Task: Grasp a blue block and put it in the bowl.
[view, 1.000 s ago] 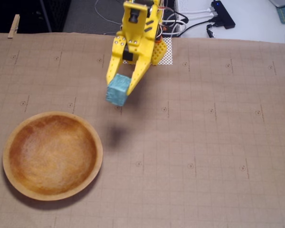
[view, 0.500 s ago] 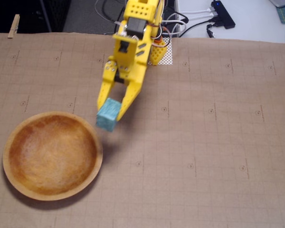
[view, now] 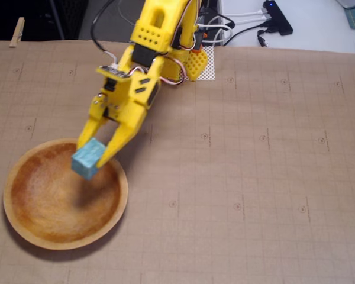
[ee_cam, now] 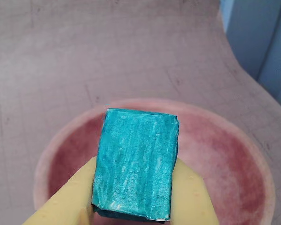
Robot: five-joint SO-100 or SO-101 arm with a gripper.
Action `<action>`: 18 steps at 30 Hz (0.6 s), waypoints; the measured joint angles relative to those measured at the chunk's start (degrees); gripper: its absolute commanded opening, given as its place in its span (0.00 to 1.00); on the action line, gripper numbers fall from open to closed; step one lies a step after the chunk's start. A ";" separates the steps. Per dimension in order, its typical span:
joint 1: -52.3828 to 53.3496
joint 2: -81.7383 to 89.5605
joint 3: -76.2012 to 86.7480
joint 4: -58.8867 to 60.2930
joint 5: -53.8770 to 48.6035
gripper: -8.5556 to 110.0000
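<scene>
My yellow gripper (view: 93,155) is shut on the blue block (view: 87,158), a small teal foam-like block held between both fingers. In the fixed view the block hangs above the upper right part of the wooden bowl (view: 21,228), just inside its rim. The wrist view shows the blue block (ee_cam: 136,161) close up between the yellow fingers (ee_cam: 68,201), with the bowl (ee_cam: 234,154) spread out below and behind it. The bowl holds nothing.
The tan gridded mat (view: 254,177) covers the table. At the back edge lie cables and a black hub (view: 278,16); wooden clothespins (view: 16,32) clip the mat's corners. A small white perforated plate (view: 206,64) sits by the arm's base.
The arm has swung left and reached forward, carrying the block from over the mat's middle to above the bowl's upper right part. The gripper stays shut on it.
</scene>
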 measured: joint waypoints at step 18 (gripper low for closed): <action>1.14 -18.63 -8.53 -7.38 0.00 0.05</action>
